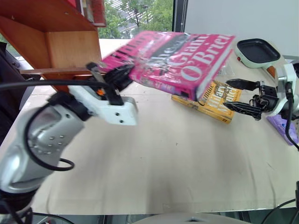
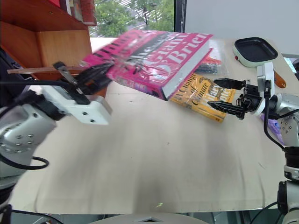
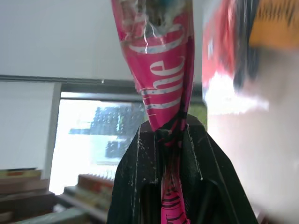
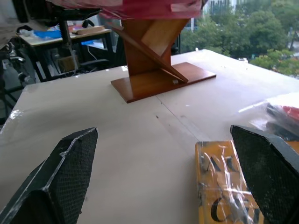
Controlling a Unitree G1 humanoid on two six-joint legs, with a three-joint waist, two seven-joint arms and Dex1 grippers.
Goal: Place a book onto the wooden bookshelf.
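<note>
Overhead, at the table's (image 1: 154,172) far left corner, the wooden bookshelf (image 1: 56,42) stands with its top cut off by the frame. Just in front of it, the left gripper (image 1: 117,77) is clamped on one edge of the book (image 1: 173,58), which hangs in the air above the tabletop, tilted, its front cover with white lettering facing the camera. The pink book stretches away rightward from the fingers and is blurred, so its small print cannot be read. Beneath its far end a yellow book (image 1: 215,100) lies flat on the table, partly hidden by the pink one. Right of that, the right gripper (image 1: 243,96) hovers with its jaws spread wide and nothing between them, just beside the yellow book's end. Near the table's far right corner sits a small black pan (image 1: 257,50).
</note>
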